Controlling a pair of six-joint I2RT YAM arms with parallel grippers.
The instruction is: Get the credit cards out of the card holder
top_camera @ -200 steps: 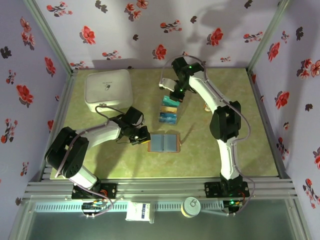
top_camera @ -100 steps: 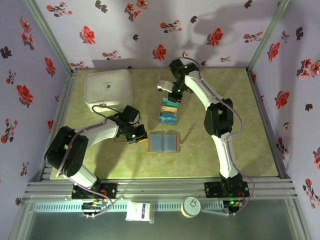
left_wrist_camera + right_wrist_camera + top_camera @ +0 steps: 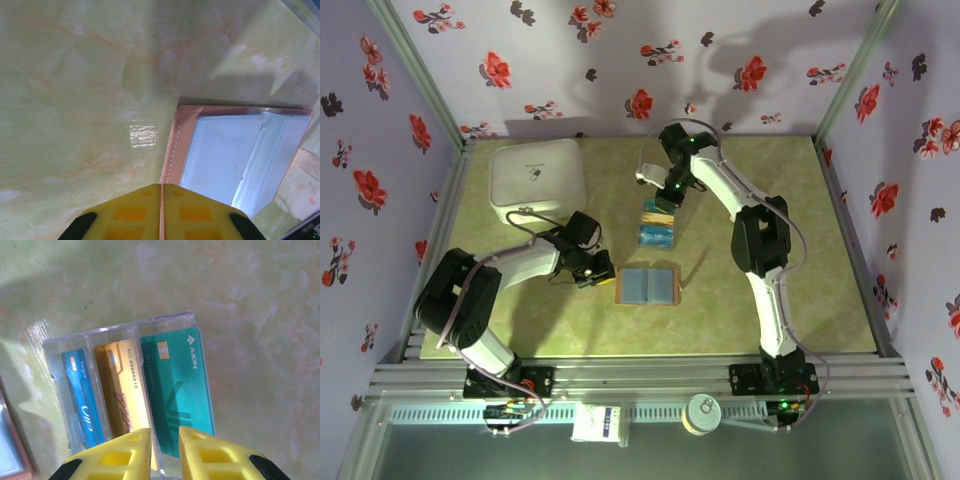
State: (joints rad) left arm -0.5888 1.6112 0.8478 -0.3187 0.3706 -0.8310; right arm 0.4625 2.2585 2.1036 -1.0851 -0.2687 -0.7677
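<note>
The card holder [image 3: 647, 285] lies open and flat mid-table, brown-rimmed with blue-grey pockets [image 3: 225, 150]; no card shows in it. My left gripper [image 3: 602, 268] sits at its left edge, fingers pressed together [image 3: 161, 186] with a thin pink strip of that edge between them. The credit cards stand in a clear plastic box [image 3: 657, 222]: a blue one [image 3: 82, 390], a yellow one [image 3: 122, 385] and a teal one [image 3: 177, 385]. My right gripper [image 3: 165, 437] hovers over the box's far end [image 3: 666, 195], jaws a little apart, nothing between them.
A white square box [image 3: 537, 180] stands at the back left. The clear box's rim [image 3: 120, 325] has dividers between the cards. A corner of the card holder [image 3: 12, 450] lies just in front of the box. Metal frame posts and floral walls close in the table.
The right gripper's jaws have parted from shut, over the clear box. The left gripper has shifted slightly back and left at the card holder's edge. The card holder stays put.
</note>
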